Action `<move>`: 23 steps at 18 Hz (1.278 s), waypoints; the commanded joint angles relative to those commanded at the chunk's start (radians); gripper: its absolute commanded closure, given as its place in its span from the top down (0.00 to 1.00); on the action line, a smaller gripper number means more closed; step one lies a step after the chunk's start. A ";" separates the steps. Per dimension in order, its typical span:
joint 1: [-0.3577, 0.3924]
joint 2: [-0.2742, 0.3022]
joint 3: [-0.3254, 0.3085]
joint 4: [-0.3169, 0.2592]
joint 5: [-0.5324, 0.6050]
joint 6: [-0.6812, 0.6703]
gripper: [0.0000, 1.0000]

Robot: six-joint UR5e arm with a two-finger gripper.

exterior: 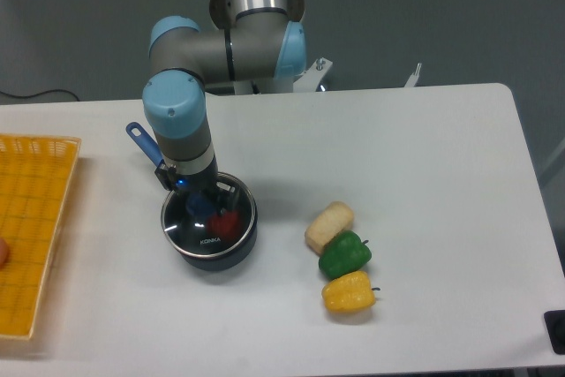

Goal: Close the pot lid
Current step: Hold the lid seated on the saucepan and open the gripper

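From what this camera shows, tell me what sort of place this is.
Most likely a robotics lab set up for kitchen-style practice. A plain white table carries toy peppers, green and yellow, a small pot under a glass lid, and a yellow basket.

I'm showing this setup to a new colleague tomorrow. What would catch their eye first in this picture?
Probably the grey and blue arm reaching down over the pot left of centre, its end effector at the blue knob of the glass lid lying on the pot. Next, the bright row right of it: a beige piece, a green pepper and a yellow pepper. A yellow tray sits at the left edge.
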 joint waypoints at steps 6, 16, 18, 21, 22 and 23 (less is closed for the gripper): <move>0.000 0.000 0.000 0.002 0.000 0.002 0.52; 0.002 0.000 0.008 0.002 0.000 -0.003 0.65; 0.002 0.000 0.008 0.002 0.000 -0.003 0.66; 0.002 -0.002 0.008 0.002 0.000 -0.003 0.66; 0.002 -0.002 0.008 0.002 0.000 -0.002 0.67; 0.003 -0.002 0.008 0.002 0.000 -0.002 0.68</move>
